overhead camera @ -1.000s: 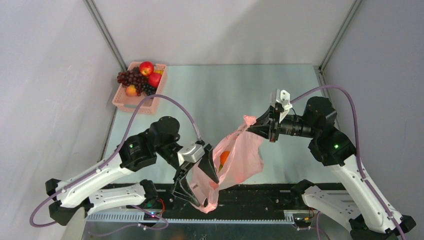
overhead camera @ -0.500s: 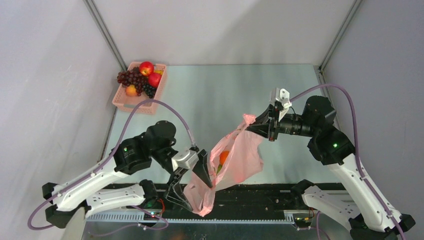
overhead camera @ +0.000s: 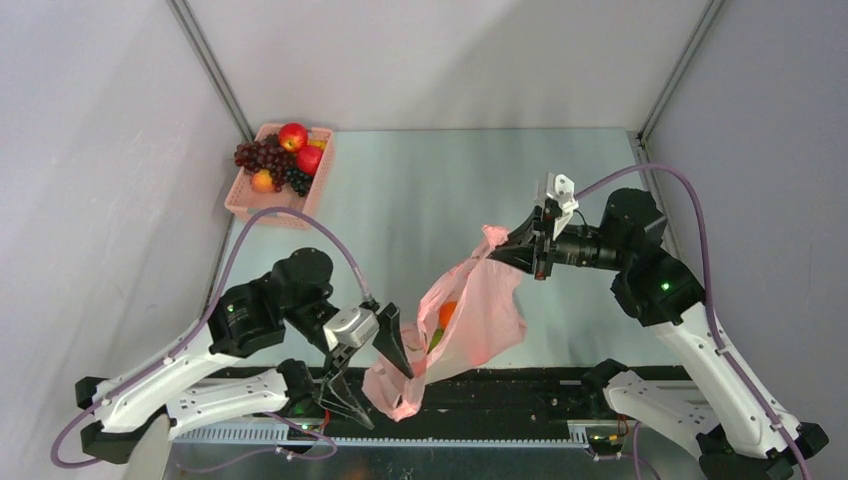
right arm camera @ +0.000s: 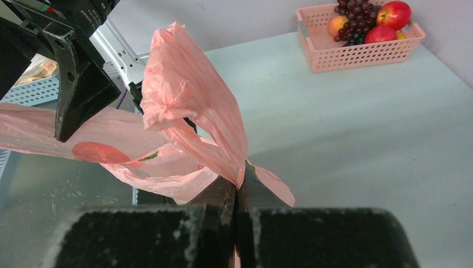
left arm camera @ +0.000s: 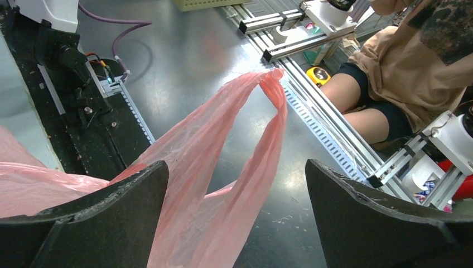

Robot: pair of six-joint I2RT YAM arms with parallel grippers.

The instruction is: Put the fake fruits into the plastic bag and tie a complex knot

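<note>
The pink plastic bag (overhead camera: 482, 305) hangs stretched between both arms above the table's near edge. An orange fruit (overhead camera: 448, 313) and a bit of green show through it. My right gripper (overhead camera: 497, 255) is shut on the bag's upper handle; in the right wrist view its jaws (right arm camera: 239, 184) pinch the bunched plastic (right arm camera: 184, 95). My left gripper (overhead camera: 389, 400) is open at the bag's lower end. In the left wrist view (left arm camera: 235, 166) a twisted handle loop (left arm camera: 223, 162) runs between the wide-apart fingers, lying against the left finger (left arm camera: 100, 212).
A pink lattice basket (overhead camera: 262, 205) at the far left corner holds red apples (overhead camera: 293, 136), a dark grape bunch (overhead camera: 258, 155) and a peach-coloured fruit; it also shows in the right wrist view (right arm camera: 357, 53). Black rail (overhead camera: 520, 390) runs along the near edge. Grey walls enclose the table.
My left arm has drawn back down and to the left, its open gripper sliding along the bag's lower end. The right gripper, holding its handle, shifted slightly left.
</note>
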